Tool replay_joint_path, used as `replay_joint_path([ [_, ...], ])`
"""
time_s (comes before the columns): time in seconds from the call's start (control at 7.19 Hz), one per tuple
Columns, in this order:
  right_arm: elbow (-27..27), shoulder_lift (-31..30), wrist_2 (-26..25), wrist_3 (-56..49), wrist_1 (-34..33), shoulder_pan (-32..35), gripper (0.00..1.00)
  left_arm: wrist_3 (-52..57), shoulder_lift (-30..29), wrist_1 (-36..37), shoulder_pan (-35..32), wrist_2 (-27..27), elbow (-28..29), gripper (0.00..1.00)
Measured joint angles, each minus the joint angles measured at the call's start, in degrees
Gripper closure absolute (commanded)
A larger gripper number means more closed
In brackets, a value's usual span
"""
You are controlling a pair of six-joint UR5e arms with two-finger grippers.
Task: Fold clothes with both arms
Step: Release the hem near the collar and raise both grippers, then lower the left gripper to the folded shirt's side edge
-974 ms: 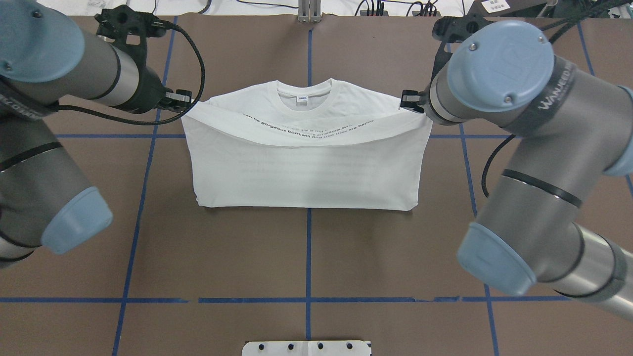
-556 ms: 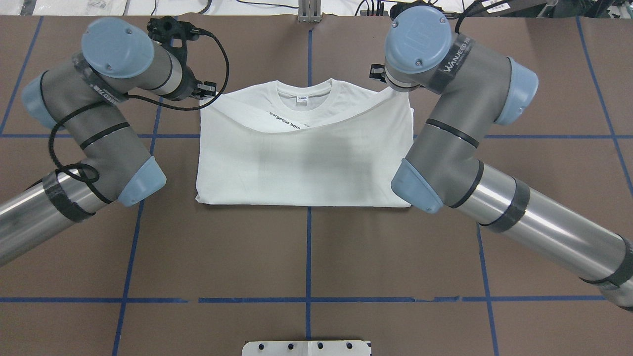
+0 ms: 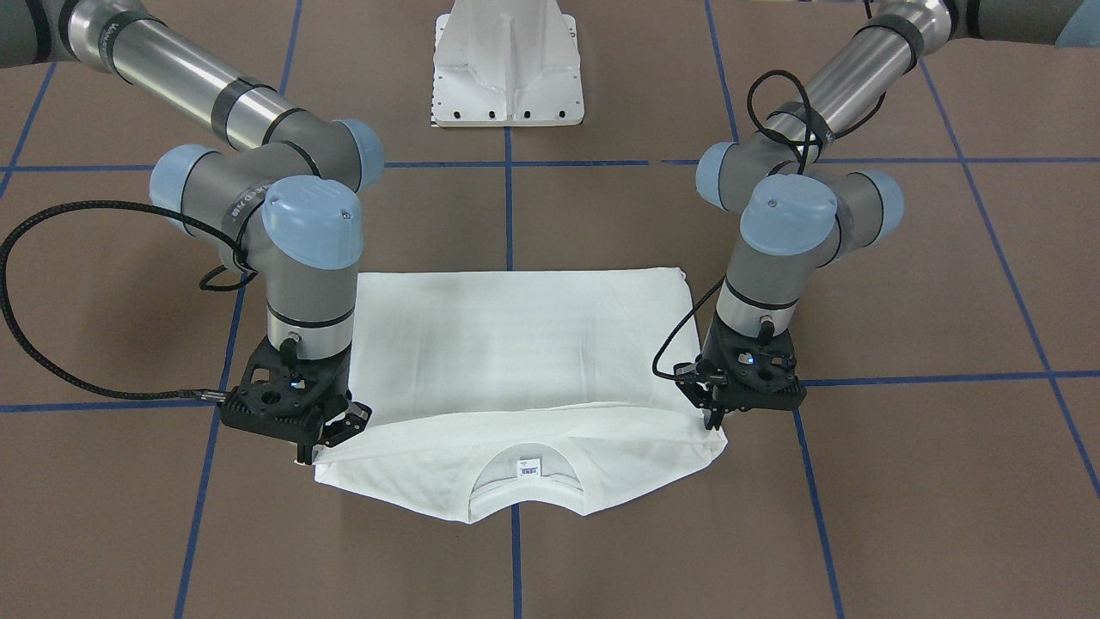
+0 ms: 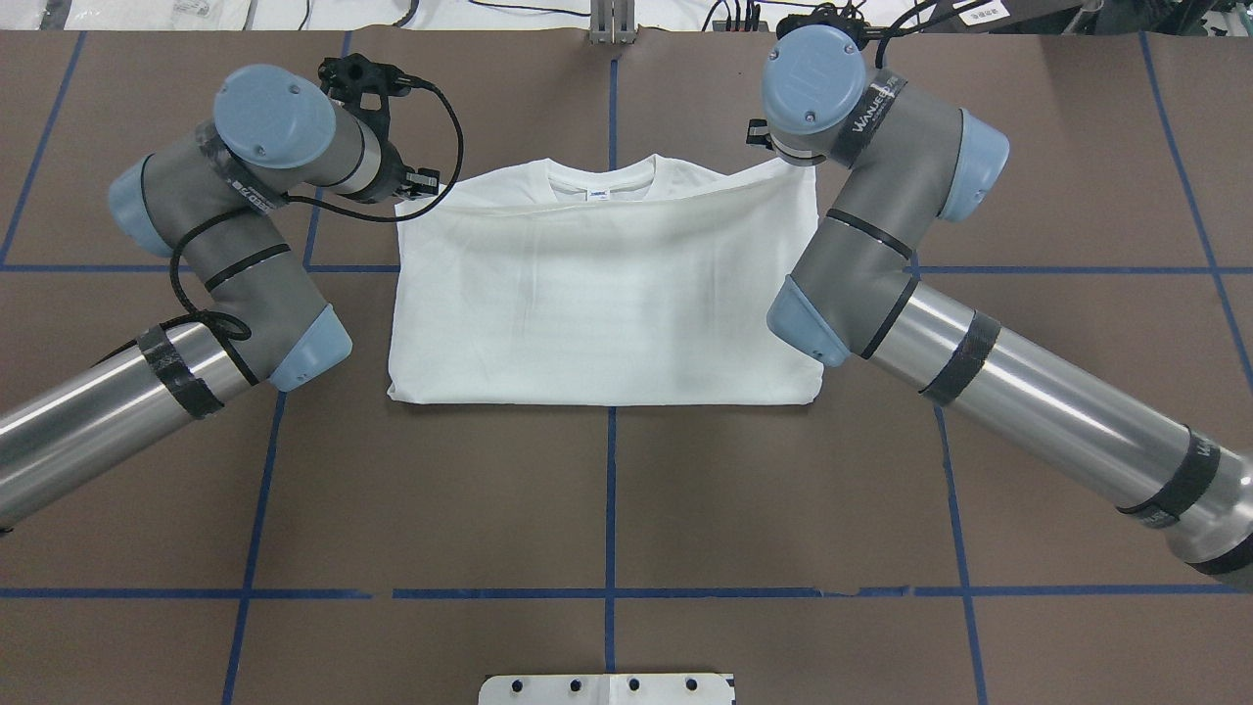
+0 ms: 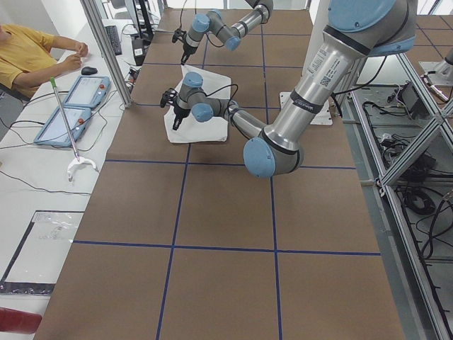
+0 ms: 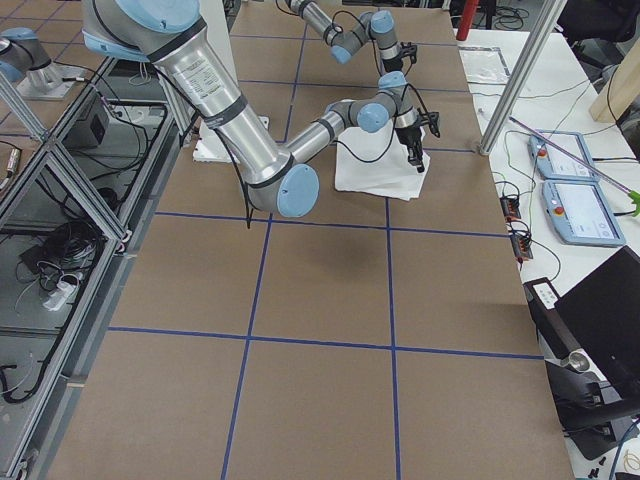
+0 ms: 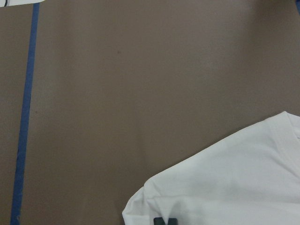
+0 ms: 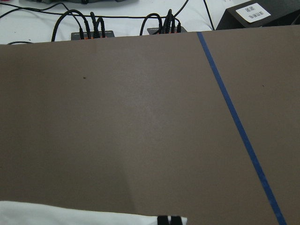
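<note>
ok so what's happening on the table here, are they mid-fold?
Yes, mid-fold. A white shirt lies on the brown table with its bottom half doubled over toward the collar, which sticks out past the folded edge. The left gripper and the right gripper each pinch one corner of that folded edge, held up above the table. Neither has let go yet.

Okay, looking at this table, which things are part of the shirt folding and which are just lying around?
Part of the job:
white T-shirt
left tool, shut on the shirt's folded-over edge
right tool, shut on the same edge

Just lying about:
white pedestal base
blue-edged tablets on the side bench
reacher stick
cables beyond the table
</note>
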Motion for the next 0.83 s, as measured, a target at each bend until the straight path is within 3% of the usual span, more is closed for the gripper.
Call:
replay_joint_path([
  [0.14,-0.61,-0.03,-0.03,-0.16,0.28,0.01,0.00,-0.01,-0.06,-0.15,0.00,-0.01,0.10,0.01],
  [0.42,-0.73,0.22,0.33,-0.14,0.78,-0.08,0.00,1.00,0.52,-0.16,-0.10,-0.14,-1.04,0.00],
  [0.83,1.51,-1.52,2.58,-1.15,3.58,-0.18,0.00,1.67,9.65,-0.55,1.06,-1.97,-14.25,0.00],
])
